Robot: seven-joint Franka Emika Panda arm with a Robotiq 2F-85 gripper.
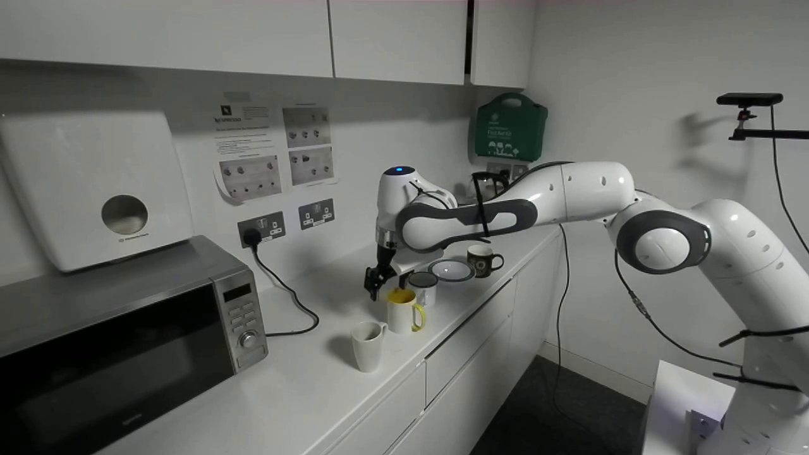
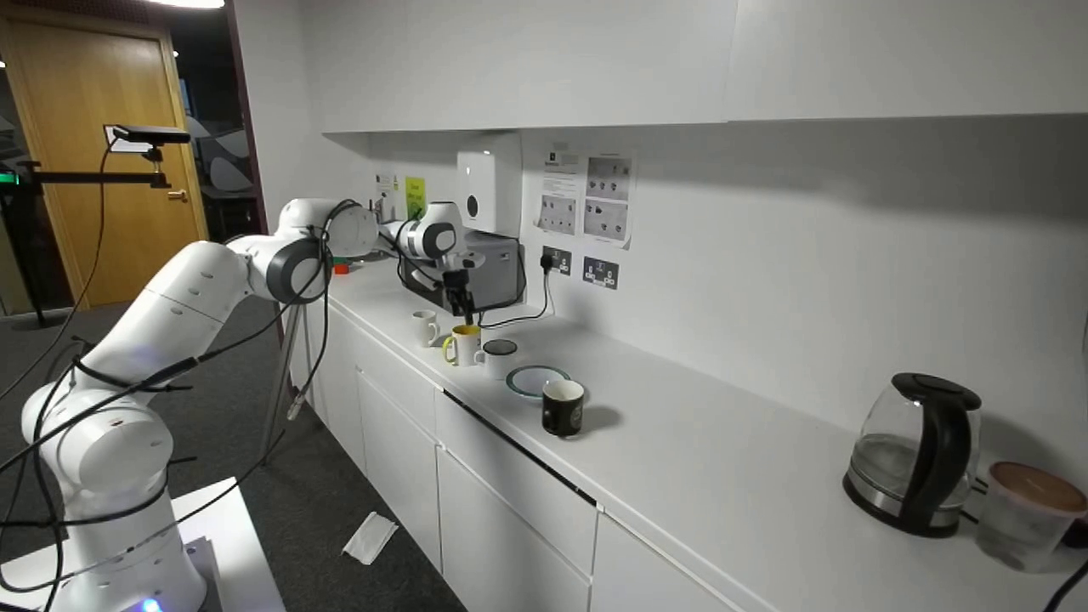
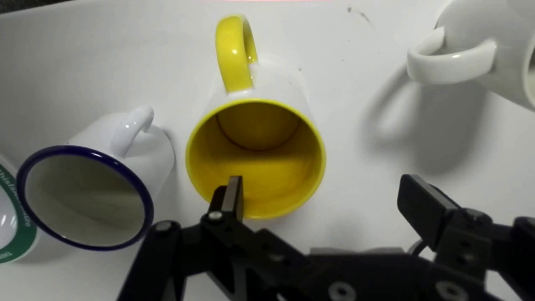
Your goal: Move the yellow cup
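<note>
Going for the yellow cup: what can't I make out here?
Yellow cup: part of its rim, behind one of the fingers in the wrist view; contact unclear.
White mug: cut off by the wrist view's right edge.
Green-rimmed dish: cut off by the wrist view's left edge.
Wall notice: fine print too small in both exterior views.

In the middle of my wrist view, the yellow cup (image 3: 256,140) has the inside, the rim and the handle yellow, while its outer wall shows white. On the left, the white mug (image 3: 94,184) carries a dark blue rim. At the left edge, the dish (image 3: 21,234) has a green band with white letters. My gripper (image 3: 322,182), at the bottom, is black.
</note>
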